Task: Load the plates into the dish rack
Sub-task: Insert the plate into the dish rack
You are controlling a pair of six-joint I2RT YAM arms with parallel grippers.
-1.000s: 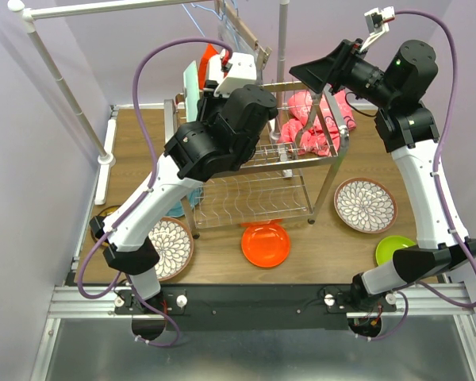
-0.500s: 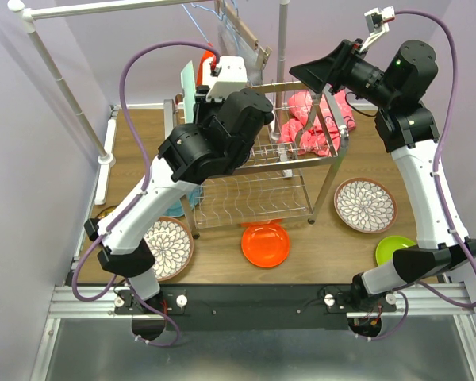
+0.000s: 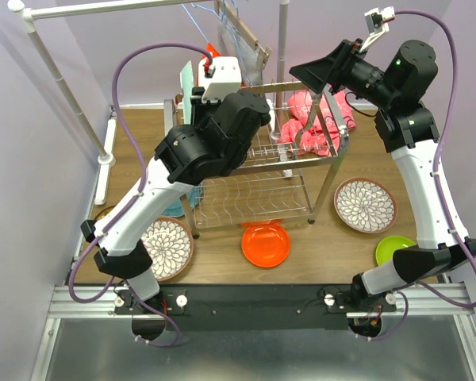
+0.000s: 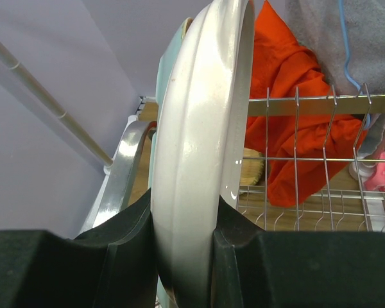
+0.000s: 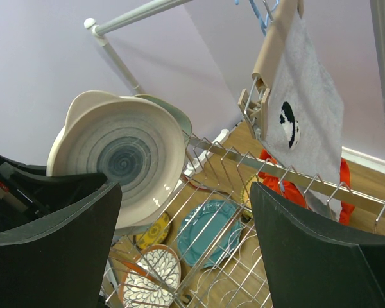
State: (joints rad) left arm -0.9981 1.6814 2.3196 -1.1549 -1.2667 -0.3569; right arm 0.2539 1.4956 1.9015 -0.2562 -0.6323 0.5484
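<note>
While the left gripper (image 4: 183, 251) is clamping its two black fingers (image 4: 125, 240) onto the lower rim of a white plate (image 4: 199, 128), that plate is standing on edge over the left end of the dish rack (image 3: 262, 194), right up against a mint plate (image 4: 162, 74) that's sitting upright just behind it. I can't tell whether the white one is touching the wires, because the fingers are blocking the bottom of it. The right wrist view is showing its face (grey-blue spiral in the middle, pretty nice actually). The right gripper (image 5: 186, 253) is hanging high over the rack's right side with its fingers spread wide and gripping nothing. Down on the table, an orange plate (image 3: 266, 244) is lying just in front of the rack, one floral plate (image 3: 365, 205) is sitting to the right with a lime green plate (image 3: 394, 249) near it, and another floral plate (image 3: 166, 248) is lying on the left. A teal plate (image 5: 208, 234) is showing through the wires. An orange cloth (image 4: 289, 96) is bunching up behind the rack.
</note>
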